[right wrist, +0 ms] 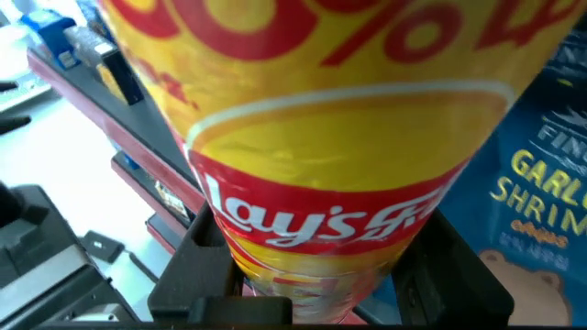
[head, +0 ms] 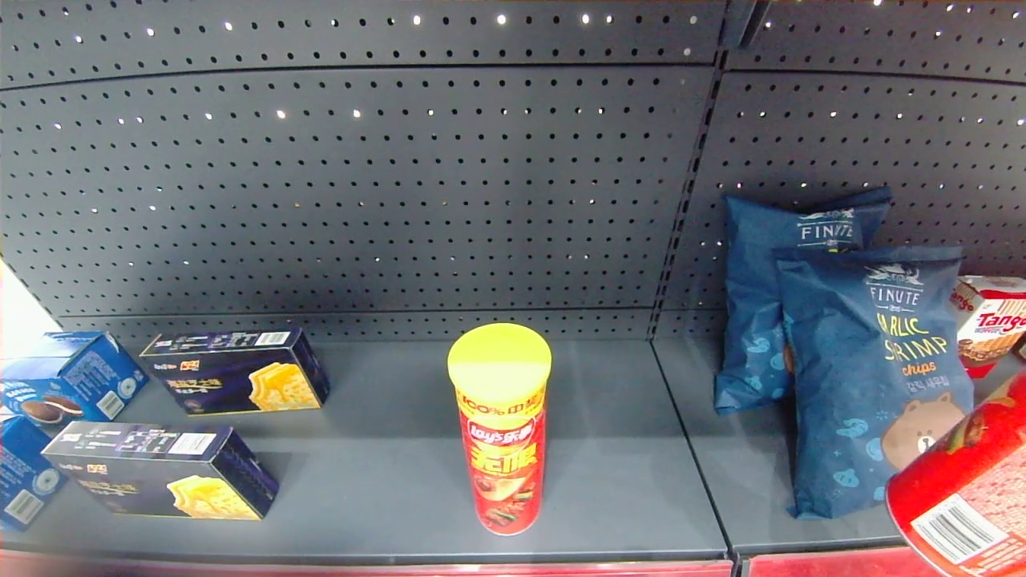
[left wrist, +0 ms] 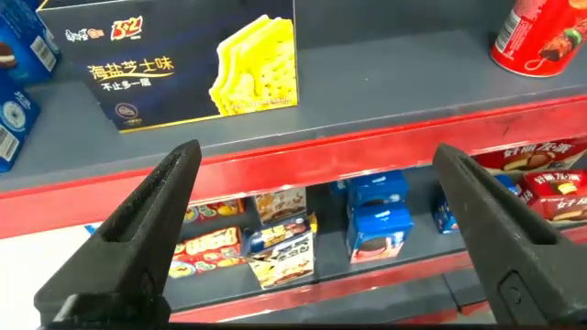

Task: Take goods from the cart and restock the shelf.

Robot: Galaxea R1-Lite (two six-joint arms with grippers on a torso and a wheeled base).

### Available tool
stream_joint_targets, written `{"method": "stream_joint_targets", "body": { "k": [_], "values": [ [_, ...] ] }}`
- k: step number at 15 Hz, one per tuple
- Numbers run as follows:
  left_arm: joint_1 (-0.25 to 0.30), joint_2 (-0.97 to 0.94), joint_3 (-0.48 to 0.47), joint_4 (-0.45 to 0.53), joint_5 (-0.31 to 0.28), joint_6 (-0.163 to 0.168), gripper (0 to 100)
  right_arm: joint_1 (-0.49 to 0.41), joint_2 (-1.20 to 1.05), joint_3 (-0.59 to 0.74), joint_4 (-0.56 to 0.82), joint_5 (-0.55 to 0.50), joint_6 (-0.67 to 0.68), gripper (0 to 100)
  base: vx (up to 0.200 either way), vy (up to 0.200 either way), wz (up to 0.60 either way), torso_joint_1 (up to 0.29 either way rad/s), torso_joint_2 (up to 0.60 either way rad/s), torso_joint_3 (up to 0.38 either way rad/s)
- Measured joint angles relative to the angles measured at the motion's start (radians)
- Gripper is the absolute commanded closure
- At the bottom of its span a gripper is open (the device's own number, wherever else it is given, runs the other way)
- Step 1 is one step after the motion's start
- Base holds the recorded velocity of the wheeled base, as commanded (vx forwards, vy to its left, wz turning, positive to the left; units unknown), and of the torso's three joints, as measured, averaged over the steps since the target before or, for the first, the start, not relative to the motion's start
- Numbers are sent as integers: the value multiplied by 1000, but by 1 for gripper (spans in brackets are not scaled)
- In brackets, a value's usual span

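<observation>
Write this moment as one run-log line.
right hand: shut on held can, near blue bags | left hand: open, empty, before shelf | second can: upright on shelf

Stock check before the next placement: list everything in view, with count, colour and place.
standing chip can: 1, red with yellow lid, upright, mid-shelf
held chip can: 1, red and yellow, tilted, in front of the right bay
cracker boxes: 2, dark navy, left part of the shelf, one behind the other
cookie boxes: 2, blue, far left of the shelf
chip bags: 2, blue, right bay, one in front of the other
wafer box: 1, red and white, far right, beside the bags
lower-shelf packets: several, blue, red and yellow, shelf below
left gripper: 1, black, open, empty, at the shelf's front edge
right gripper: 1, black, shut on the held chip can
</observation>
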Motion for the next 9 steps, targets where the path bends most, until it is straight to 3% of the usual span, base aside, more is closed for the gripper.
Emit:
{"method": "stream_joint_targets", "body": {
  "k": [2, 9],
  "values": [
    [0, 0, 0, 0, 0, 0, 0, 34, 50, -1, -11, -1, -4, 100, 0, 0, 0, 0, 0, 0],
    [0, 1, 0, 0, 1, -1, 0, 63, 280, 0, -259, -4, 34, 100, 0, 0, 0, 0, 0, 0]
  ]
}}
